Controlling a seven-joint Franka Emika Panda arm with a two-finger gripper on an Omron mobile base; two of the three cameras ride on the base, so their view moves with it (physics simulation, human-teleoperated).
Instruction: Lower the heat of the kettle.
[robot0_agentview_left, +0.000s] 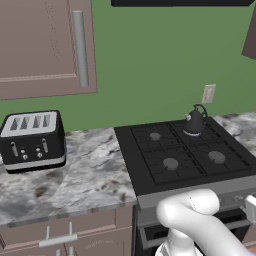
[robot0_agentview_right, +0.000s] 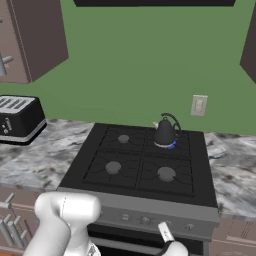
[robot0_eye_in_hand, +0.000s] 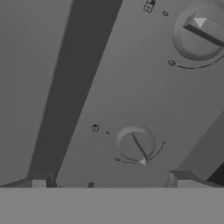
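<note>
**Closing in on the stove knobs**

Sitting on the back right burner of the stove (robot0_agentview_left: 150, 165) is the kettle (robot0_agentview_left: 194, 121), a bluish ring glowing at its base, spout toward the left. And the arm (robot0_agentview_left: 200, 220) is down low, folded in front of the grey control panel (robot0_agentview_right: 150, 212). From the hand camera we're right up against that panel: one round knob (robot0_eye_in_hand: 136, 143) dead ahead, its pointer aimed down toward the fingers, and a second knob (robot0_eye_in_hand: 200, 36) off at the upper right. The gripper (robot0_eye_in_hand: 109, 183) hangs just short of the nearer knob, jaws spread wide, nothing between them. Over on the marble counter (robot0_agentview_left: 80, 175), the toaster (robot0_agentview_left: 32, 141) sits well apart from the stove.
</note>
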